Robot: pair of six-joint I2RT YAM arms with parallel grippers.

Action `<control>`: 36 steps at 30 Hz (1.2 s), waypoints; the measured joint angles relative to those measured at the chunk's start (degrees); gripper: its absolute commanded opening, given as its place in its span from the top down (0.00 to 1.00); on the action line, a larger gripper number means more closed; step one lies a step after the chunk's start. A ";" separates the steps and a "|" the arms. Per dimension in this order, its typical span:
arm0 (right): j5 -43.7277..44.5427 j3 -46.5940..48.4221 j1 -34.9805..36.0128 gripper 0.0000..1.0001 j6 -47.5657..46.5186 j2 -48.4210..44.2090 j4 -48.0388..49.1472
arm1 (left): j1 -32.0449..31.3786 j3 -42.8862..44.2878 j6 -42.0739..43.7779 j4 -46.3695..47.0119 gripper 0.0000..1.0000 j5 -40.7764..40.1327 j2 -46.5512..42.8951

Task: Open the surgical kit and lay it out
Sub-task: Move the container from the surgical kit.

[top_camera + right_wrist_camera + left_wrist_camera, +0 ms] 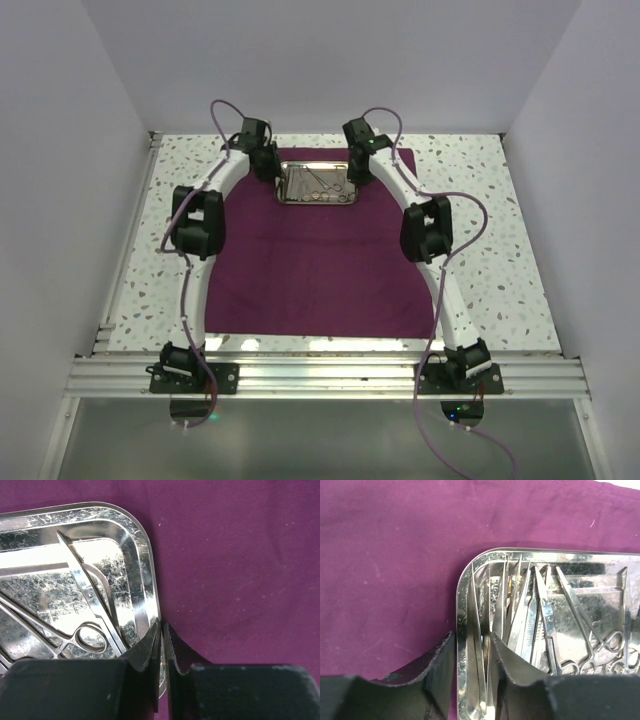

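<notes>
The maroon cloth wrap (320,270) lies spread flat on the table. The steel tray (318,203) sits on its far middle part and holds thin silver instruments (318,182). My left gripper (272,172) is at the tray's left end. In the left wrist view its fingers straddle the left rim (465,605), and the left gripper (471,645) is closing on the metal. Tweezers (515,605) and ring-handled forceps (590,630) lie inside. My right gripper (358,172) is at the tray's right end. In the right wrist view the right gripper (163,630) pinches the right rim (147,580), beside scissors (85,595).
The speckled white tabletop (500,230) shows around the cloth. An aluminium rail (320,375) runs along the near edge by the arm bases. White walls (60,150) close in the left, right and back. The cloth's far right corner (405,155) lies near the back wall.
</notes>
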 measured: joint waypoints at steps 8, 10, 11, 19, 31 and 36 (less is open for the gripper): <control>0.31 -3.10 -0.02 1.00 0.00 -1.60 1.51 | -0.66 -5.68 0.96 0.59 0.77 -3.21 -3.54; 0.33 -4.35 0.04 1.00 0.04 -2.23 2.23 | -0.81 -6.75 1.11 0.85 0.83 -3.54 -4.17; 0.35 -5.25 0.09 1.00 0.07 -2.69 2.78 | -0.83 -7.19 1.11 0.90 0.91 -3.61 -4.48; 0.96 -12.52 1.07 1.00 0.07 -6.69 5.18 | -0.87 -11.91 1.99 2.32 1.00 -2.97 -7.26; 1.79 -25.29 4.42 1.00 0.28 -14.86 4.59 | -1.11 -23.28 3.32 0.90 1.00 -3.17 -16.87; 1.81 -24.20 4.57 1.00 0.74 -15.54 2.95 | -1.22 -23.47 3.48 0.28 1.00 -3.34 -20.41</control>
